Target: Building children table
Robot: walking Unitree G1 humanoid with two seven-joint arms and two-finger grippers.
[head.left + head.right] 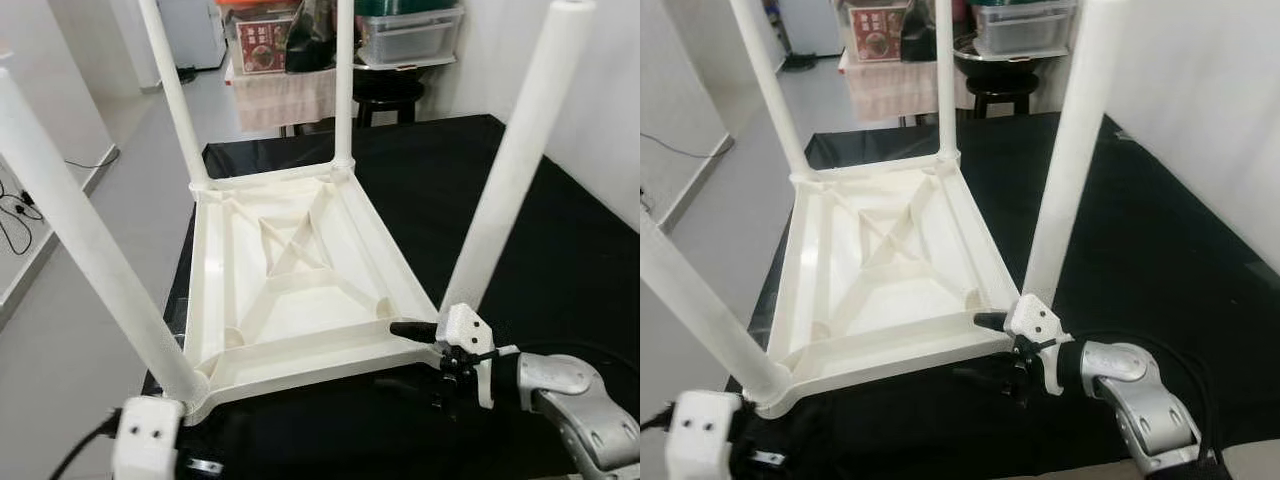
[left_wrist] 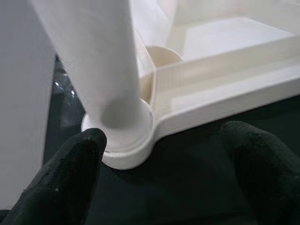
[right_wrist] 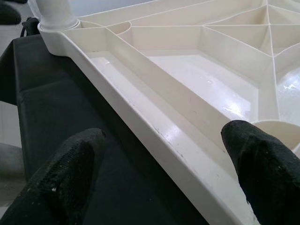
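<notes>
Black cloth (image 1: 560,230), upturned table (image 1: 300,290), stool (image 1: 388,95)

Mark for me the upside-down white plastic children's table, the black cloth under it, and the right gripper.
Upside-down white plastic children's table (image 1: 300,262), left eye view: crossed ribs of its underside.
Black cloth (image 1: 560,260), left eye view: bare stretch right of the table.
Right gripper (image 3: 161,180), right wrist view: between its fingertips, straddling the table's rim.
</notes>
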